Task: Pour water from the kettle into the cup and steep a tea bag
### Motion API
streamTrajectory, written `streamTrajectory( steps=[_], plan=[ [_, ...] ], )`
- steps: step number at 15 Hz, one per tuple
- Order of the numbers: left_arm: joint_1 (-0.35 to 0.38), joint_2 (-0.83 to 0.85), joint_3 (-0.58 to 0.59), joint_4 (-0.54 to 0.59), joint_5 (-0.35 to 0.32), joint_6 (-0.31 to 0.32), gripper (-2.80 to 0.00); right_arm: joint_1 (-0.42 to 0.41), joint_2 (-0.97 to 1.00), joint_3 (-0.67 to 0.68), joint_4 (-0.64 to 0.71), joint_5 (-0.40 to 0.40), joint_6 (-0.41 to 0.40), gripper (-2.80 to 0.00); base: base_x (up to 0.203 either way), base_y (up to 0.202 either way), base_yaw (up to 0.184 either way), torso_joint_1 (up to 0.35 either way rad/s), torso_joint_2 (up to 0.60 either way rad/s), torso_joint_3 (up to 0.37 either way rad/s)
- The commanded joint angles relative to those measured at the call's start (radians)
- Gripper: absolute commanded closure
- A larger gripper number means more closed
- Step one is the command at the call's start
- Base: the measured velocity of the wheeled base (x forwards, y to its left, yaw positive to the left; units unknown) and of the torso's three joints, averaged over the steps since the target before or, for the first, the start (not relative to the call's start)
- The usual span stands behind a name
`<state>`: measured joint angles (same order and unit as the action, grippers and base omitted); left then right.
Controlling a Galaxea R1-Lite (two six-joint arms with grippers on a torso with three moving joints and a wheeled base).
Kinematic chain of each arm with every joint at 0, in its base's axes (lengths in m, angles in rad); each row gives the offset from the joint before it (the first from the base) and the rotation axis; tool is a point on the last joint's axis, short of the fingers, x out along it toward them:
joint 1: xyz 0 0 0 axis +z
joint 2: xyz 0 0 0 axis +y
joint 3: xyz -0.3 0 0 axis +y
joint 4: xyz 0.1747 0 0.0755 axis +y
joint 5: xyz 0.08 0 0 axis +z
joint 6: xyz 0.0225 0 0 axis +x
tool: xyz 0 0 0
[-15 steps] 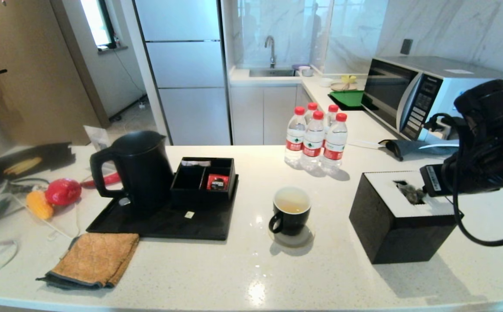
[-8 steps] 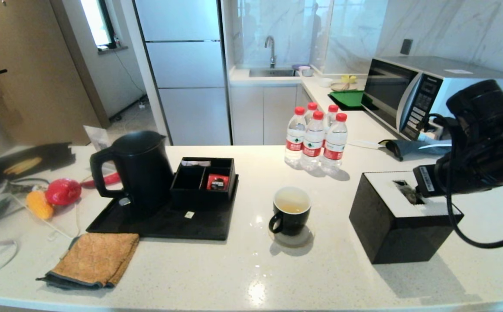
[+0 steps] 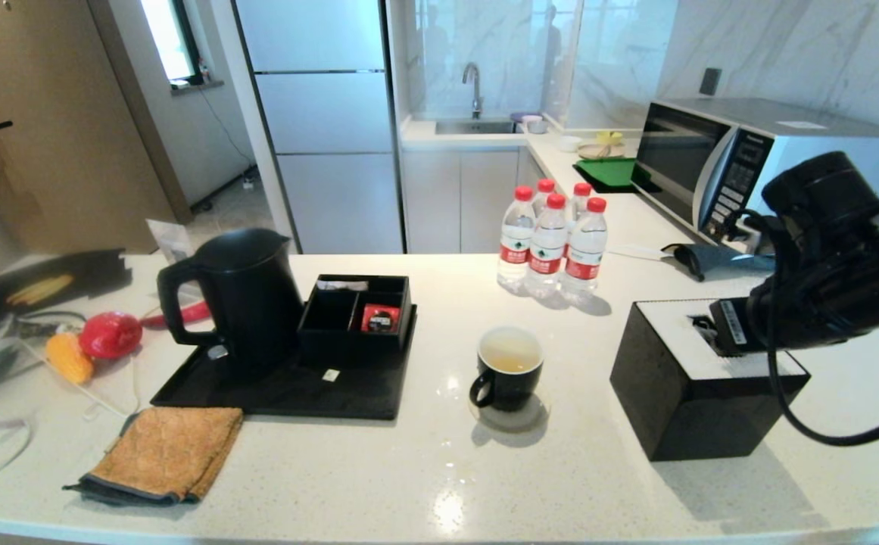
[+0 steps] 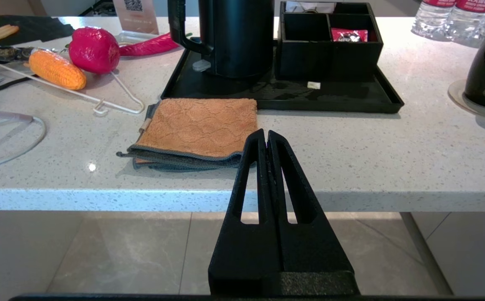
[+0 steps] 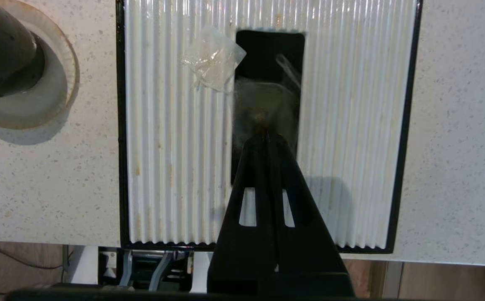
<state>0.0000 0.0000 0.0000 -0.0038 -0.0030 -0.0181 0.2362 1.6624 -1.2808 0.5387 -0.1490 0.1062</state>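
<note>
**Desk editor:** What does the wide shot show, biggest first?

**Photographer:** A pale speckled desk. The kettle stands upright on a black tray at the left, lid on. At the right sits a black tissue box with a ribbed white top. The cup is on a coaster between the two, apart from both, and the water in it is yellowish.

**Desk editor:** And the arms?

**Photographer:** The right pincer hangs over the slot in the box, fingers clenched. A blurred grey shape dangles from its tip above the opening. I take that to be the tea bag, held by its top or its string. The left pincer is parked off the near edge of the desk, pressed closed on nothing, in front of an orange cloth.

**Desk editor:** So what is the step?

**Photographer:** My guess is the steeping is over and the bag is being dropped into the slot. To do it well, centre the bag over the dark opening and lower it until it is inside the rim. Only then let go, so it does not land on the ribbed top beside the clear wrapper. Any trailing string should stay clear of the cup.
</note>
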Motion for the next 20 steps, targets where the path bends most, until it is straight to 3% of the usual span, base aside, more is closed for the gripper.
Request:
streamTrajectory(
  steps=[1,10,20],
  plan=[
    [0.000,0.001,0.000,-0.001,0.000,0.000,0.00,0.002,0.009,0.003,0.003,-0.001,0.003,0.00,0.000,0.000,0.000,0.000,0.00,0.000],
    [0.000,0.000,0.000,-0.001,0.000,0.000,0.00,0.000,-0.054,-0.018,-0.041,-0.004,0.001,0.00,0.000,0.000,0.000,0.000,0.00,0.000],
    [0.000,0.000,0.000,-0.001,0.000,0.000,0.00,0.004,-0.452,0.112,-0.044,-0.003,-0.009,0.00,0.000,0.000,0.000,0.000,0.00,0.000]
  ],
)
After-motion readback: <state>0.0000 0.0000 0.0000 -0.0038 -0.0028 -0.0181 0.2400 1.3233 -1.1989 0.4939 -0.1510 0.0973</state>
